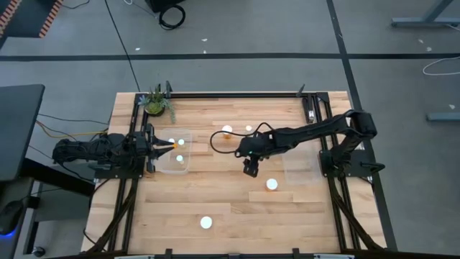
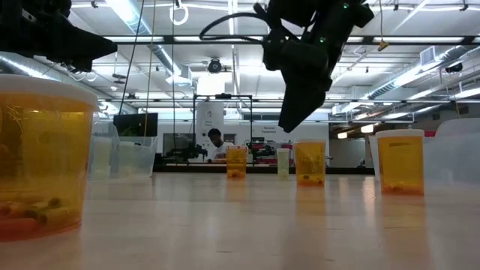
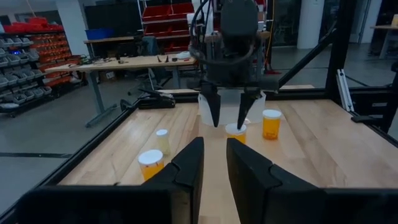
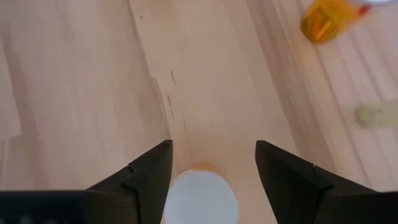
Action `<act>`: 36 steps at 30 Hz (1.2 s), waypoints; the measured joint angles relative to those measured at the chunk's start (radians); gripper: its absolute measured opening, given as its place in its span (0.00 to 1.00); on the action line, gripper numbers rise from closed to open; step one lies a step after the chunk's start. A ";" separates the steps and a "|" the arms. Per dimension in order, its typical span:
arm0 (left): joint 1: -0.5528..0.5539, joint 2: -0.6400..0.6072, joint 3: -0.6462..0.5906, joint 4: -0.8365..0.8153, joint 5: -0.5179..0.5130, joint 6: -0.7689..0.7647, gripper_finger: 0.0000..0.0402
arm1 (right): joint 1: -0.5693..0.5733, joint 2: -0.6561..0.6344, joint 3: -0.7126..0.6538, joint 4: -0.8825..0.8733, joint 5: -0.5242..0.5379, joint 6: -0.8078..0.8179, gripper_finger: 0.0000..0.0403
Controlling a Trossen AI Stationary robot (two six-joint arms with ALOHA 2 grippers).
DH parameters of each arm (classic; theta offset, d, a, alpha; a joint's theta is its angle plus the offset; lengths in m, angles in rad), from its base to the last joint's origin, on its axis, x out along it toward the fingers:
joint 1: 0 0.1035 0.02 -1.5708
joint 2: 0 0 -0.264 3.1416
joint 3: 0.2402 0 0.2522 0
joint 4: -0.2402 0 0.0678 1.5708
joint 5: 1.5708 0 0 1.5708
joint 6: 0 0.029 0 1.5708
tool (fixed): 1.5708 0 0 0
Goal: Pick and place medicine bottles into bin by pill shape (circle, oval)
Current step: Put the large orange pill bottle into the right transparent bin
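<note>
Over the middle of the wooden table (image 1: pixel 215 194), the right gripper (image 4: pixel 212 165) hangs with its fingers spread wide and empty, a white-capped medicine bottle (image 4: pixel 200 198) standing between them just beneath the tips. From the left wrist view that gripper points down at a slant with the amber bottle under its tips, apparently not touching them. Another amber bottle (image 3: pixel 272 123) stands just beside it, farther from the clear bin (image 1: pixel 175 152); two more, one amber (image 3: pixel 151 164) and one pale (image 3: pixel 162 140), stand nearer that bin. A lone bottle (image 1: pixel 206 222) sits well apart from the bin, near the table's front edge. The left gripper (image 3: pixel 212 163) waits over the clear bin beside the potted plant (image 1: pixel 154 103), fingers narrow with only a slim gap and nothing between them.

Judging by looks, the bottle is light, rigid plastic with smooth round sides, so it may tip or slip if caught off-centre. The best hold seems to be across the amber body just below the cap, fingers square on either side. Its pill shape cannot be told from these views
</note>
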 joint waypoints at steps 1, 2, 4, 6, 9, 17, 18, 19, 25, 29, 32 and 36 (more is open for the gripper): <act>0.000 0.000 0.000 0.000 0.000 0.000 0.20 | 0.001 0.004 0.000 -0.002 0.000 0.007 0.59; 0.000 0.000 0.000 0.000 0.000 0.000 0.19 | 0.001 0.007 0.001 -0.002 0.000 0.015 0.60; 0.000 0.000 0.000 0.000 0.000 0.000 0.19 | 0.003 0.011 0.002 -0.006 0.000 0.032 0.61; 0.000 0.000 0.000 0.000 0.000 0.000 0.18 | 0.003 0.016 0.002 -0.008 0.000 0.039 0.62; 0.000 0.000 0.000 0.000 0.000 0.000 0.18 | 0.009 0.018 0.002 -0.008 0.004 0.037 0.63; 0.000 0.000 0.000 0.000 0.000 0.000 0.20 | 0.042 0.018 0.002 -0.009 0.030 -0.011 0.65; 0.000 0.000 0.000 0.000 0.000 0.000 0.20 | 0.043 0.018 0.002 -0.009 0.031 -0.012 0.65; 0.000 0.000 0.000 0.000 0.000 0.000 0.20 | 0.043 0.018 0.002 -0.009 0.035 -0.012 0.65; 0.000 0.000 0.000 0.000 0.000 0.000 0.19 | 0.045 0.017 -0.024 -0.008 0.048 -0.019 0.65; 0.000 0.000 0.000 0.000 0.000 0.000 0.19 | 0.044 0.017 -0.051 -0.001 0.050 -0.015 0.65; 0.000 0.000 0.000 0.000 0.000 0.000 0.20 | 0.046 0.017 -0.064 -0.003 0.050 -0.015 0.65; 0.000 0.000 0.000 0.000 0.000 0.000 0.21 | 0.046 0.017 -0.074 -0.005 0.050 -0.014 0.65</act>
